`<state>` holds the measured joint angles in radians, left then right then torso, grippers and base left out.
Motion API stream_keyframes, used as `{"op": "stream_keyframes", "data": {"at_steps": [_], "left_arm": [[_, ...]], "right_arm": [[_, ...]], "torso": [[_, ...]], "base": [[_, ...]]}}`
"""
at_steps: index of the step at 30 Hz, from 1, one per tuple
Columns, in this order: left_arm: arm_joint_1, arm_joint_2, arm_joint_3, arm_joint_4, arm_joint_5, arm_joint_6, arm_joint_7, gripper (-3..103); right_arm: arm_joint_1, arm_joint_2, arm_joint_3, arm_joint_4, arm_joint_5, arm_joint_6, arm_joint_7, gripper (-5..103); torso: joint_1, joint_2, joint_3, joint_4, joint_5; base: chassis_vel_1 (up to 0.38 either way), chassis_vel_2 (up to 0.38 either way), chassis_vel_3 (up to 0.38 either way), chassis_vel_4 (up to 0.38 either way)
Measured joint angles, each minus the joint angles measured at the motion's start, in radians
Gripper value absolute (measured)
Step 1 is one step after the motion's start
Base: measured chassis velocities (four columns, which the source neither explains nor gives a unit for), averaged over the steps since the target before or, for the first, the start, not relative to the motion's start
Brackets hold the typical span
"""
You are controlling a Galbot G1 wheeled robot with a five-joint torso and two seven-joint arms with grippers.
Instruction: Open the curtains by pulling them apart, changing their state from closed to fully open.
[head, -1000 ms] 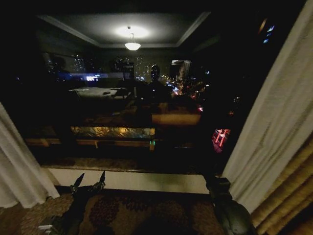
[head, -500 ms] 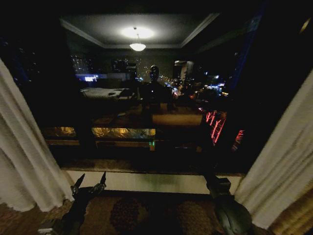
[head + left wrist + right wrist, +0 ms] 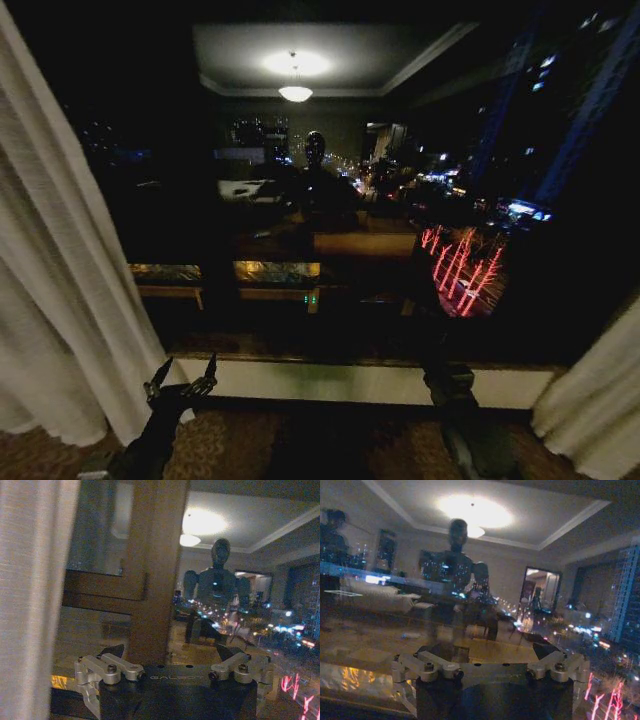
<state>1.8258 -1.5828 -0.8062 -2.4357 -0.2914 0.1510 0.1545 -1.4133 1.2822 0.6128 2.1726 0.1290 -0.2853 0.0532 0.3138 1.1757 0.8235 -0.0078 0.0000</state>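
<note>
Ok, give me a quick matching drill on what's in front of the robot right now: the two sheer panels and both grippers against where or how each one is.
Things:
1. left curtain panel
2. right curtain panel
3. left gripper
4. right gripper

Places or states:
A. low at the right edge of the head view, beside the dark window
B. fingers open, empty, facing the window glass with the room's reflection
C. fingers open, empty, just beside the hem of a sheer panel
D. sweeping down the left side of the head view

Pairs: 1-D, 2-A, 3-C, 4-B
</note>
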Motion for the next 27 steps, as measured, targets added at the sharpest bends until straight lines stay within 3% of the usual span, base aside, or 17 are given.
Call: {"op": "stream_keyframes", "data": {"at_steps": [27], "left_arm": [[0.003,-0.007,-0.001,0.003,0.005,-0.009,0.003,100]], "right_arm": [[0.005,-0.002,-0.002,0.007,0.013,-0.001,0.005,100]], "torso": [[0.0,0.0,0.0,-0.0001,0.0005]], "base": [[0.281,0.435,-0.28,-0.432]]}}
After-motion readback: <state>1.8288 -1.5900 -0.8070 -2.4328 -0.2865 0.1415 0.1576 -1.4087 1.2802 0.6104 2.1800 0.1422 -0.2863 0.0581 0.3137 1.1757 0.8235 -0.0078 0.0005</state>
